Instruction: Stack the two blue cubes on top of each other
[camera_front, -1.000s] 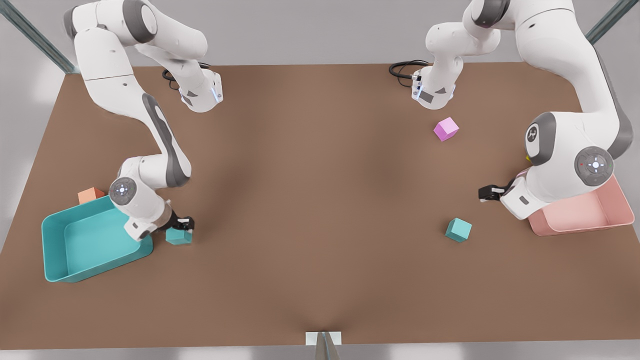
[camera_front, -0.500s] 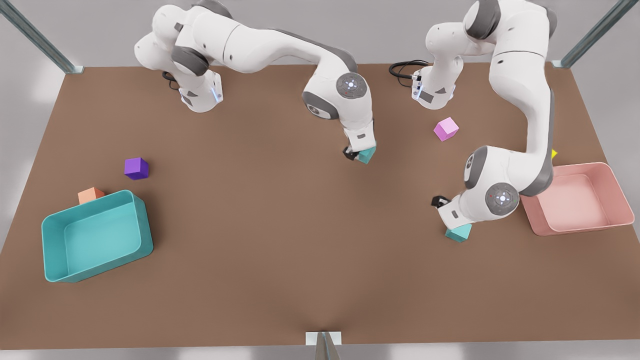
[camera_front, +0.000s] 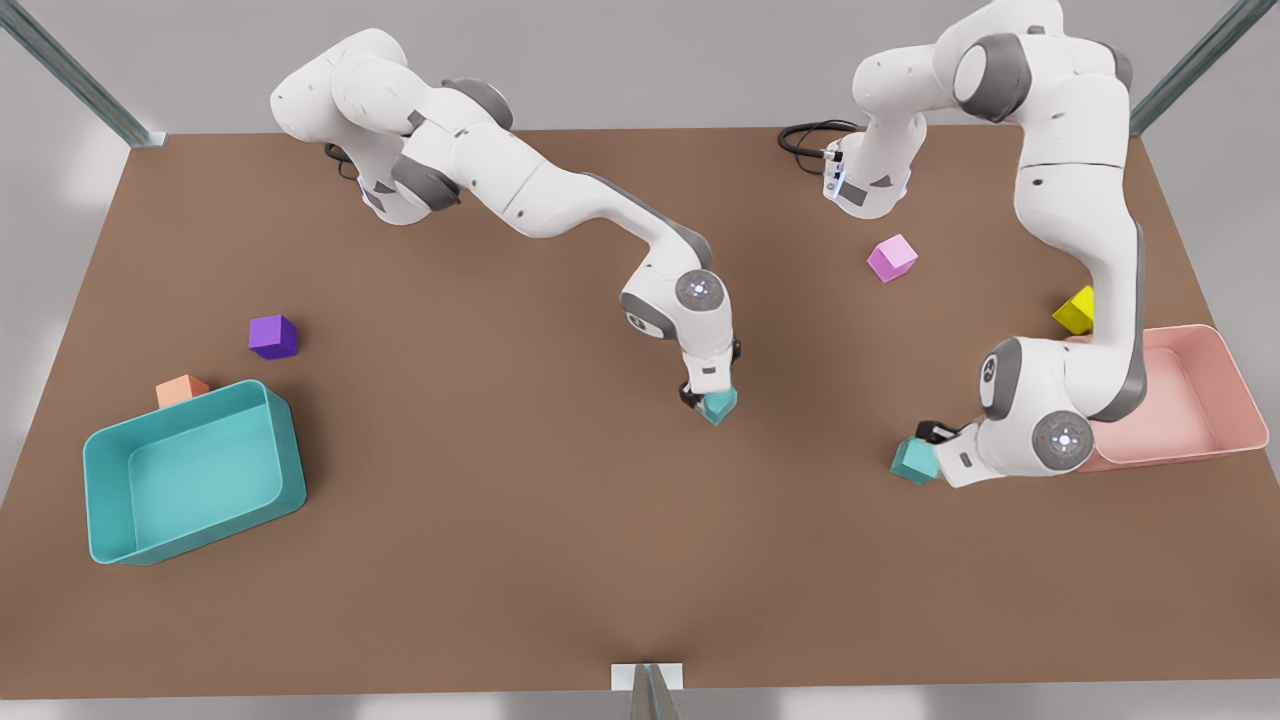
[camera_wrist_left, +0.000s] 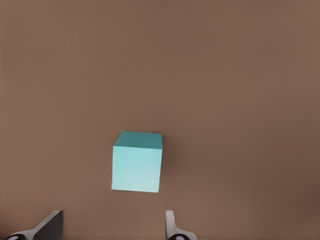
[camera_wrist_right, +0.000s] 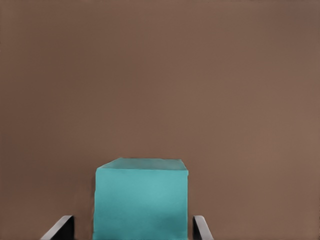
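- While the right claw (camera_front: 706, 398) is open around one blue cube (camera_front: 720, 406) at mid-counter (camera_front: 500, 560), it looks set for stacking.
- Left claw (camera_front: 932, 434), fingers spread, sits just beside the other blue cube (camera_front: 913, 461) — likely the base.

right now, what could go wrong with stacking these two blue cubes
1. The left tool is open, with the resting blue cube ahead of its fingers, not between them. Closing now might miss or nudge it.
2. The right tool is open around the other blue cube. The left arm crowds the resting cube, so the arms could collide at the stack.
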